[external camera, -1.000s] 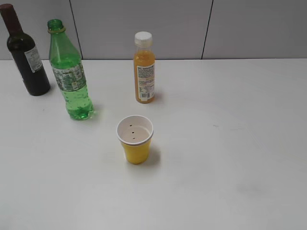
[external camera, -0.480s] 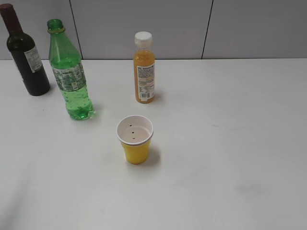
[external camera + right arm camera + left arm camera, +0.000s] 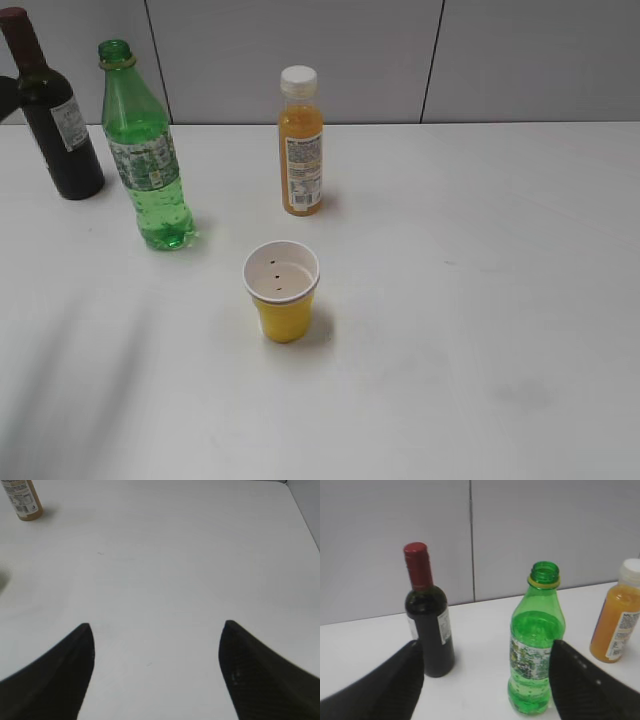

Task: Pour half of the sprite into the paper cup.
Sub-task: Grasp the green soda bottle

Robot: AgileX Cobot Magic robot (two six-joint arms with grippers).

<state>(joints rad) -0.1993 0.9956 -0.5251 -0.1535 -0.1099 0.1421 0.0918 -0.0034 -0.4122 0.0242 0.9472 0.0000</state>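
The sprite (image 3: 148, 160) is a tall green plastic bottle with no cap, upright at the left of the table. It also shows in the left wrist view (image 3: 536, 645). The paper cup (image 3: 282, 290), yellow with a white inside, stands upright near the middle, in front of the bottles. My left gripper (image 3: 485, 655) is open and empty, short of the sprite; the bottle stands just inside the right finger. My right gripper (image 3: 157, 630) is open and empty over bare table. Only part of my left gripper shows in the exterior view.
A dark wine bottle (image 3: 50, 115) stands at the far left, close behind the sprite, and shows in the left wrist view (image 3: 427, 615). An orange juice bottle (image 3: 301, 145) with a white cap stands behind the cup. A grey wall backs the white table (image 3: 480, 280).
Part of my left gripper has come into the exterior view at the left edge beside the wine bottle, and faint shadows have spread over the table at lower left. The bottles and the cup have not moved.
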